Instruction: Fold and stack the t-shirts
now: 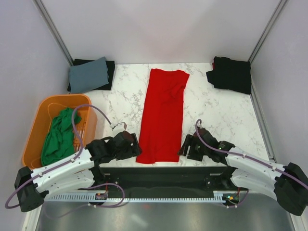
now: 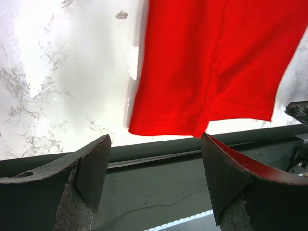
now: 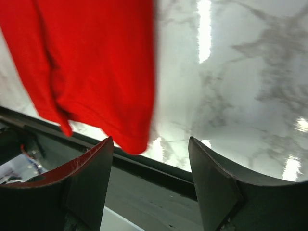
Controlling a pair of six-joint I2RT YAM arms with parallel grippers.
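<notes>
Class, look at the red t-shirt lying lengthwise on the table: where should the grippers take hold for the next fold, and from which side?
I'd take the red t-shirt by its two near hem corners, the left gripper from the left, the right gripper from the right. It lies as a long flat strip, and both open grippers flank that hem.

A white marble-patterned table [image 1: 226, 120] sits boxed in by plain pale walls [image 1: 159, 29], light glaring off its top.

Red t-shirt [image 1: 162, 115] lies flat, folded lengthwise (a long strip); green t-shirt [image 1: 60, 137] sits crumpled in the orange basket [image 1: 32, 132].
</notes>
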